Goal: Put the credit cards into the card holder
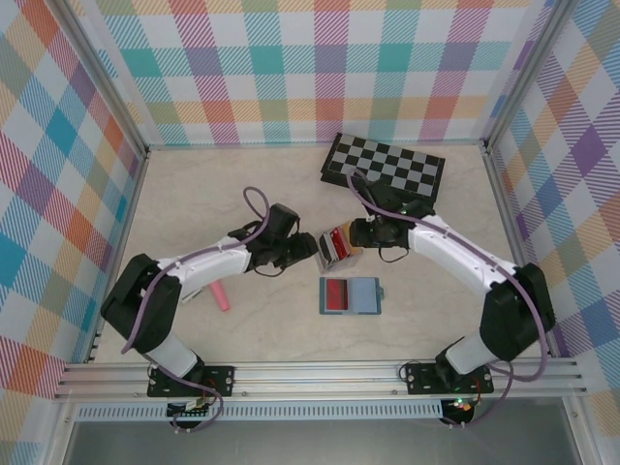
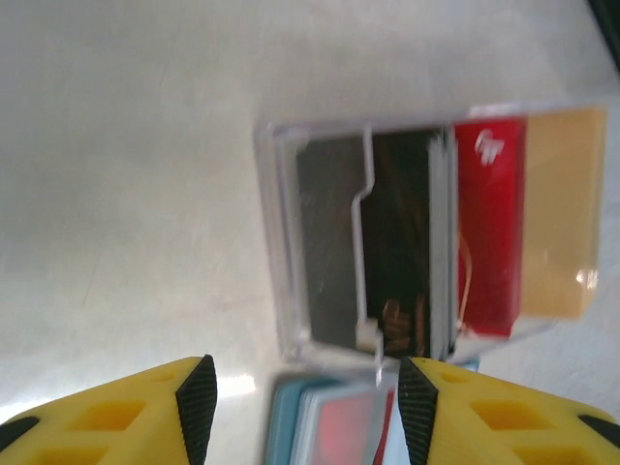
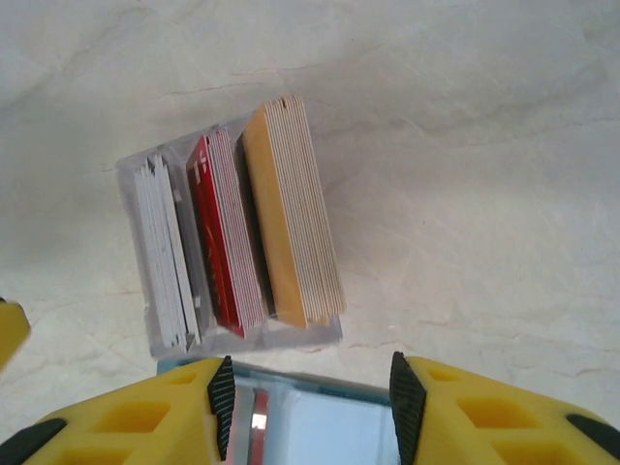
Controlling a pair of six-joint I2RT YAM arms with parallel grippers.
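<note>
Credit cards (image 3: 257, 237) stand on edge in a clear plastic rack (image 2: 274, 242), in thin stacks of white, glossy red and matte tan. The red card (image 2: 489, 223) carries a small white logo, too blurred to read. The left gripper (image 2: 308, 407), yellow fingers with black pads, is parted and empty, and the right gripper (image 3: 312, 407) is the same. The teal card holder (image 1: 363, 295) lies open and flat on the pale marbled table (image 1: 223, 194), just beside the rack, with red showing inside.

The left arm (image 1: 203, 260) and right arm (image 1: 455, 254) fold inward, elbows out. The left gripper (image 1: 308, 250) and right gripper (image 1: 360, 232) face each other, near but apart, each with jaws parted and empty.
</note>
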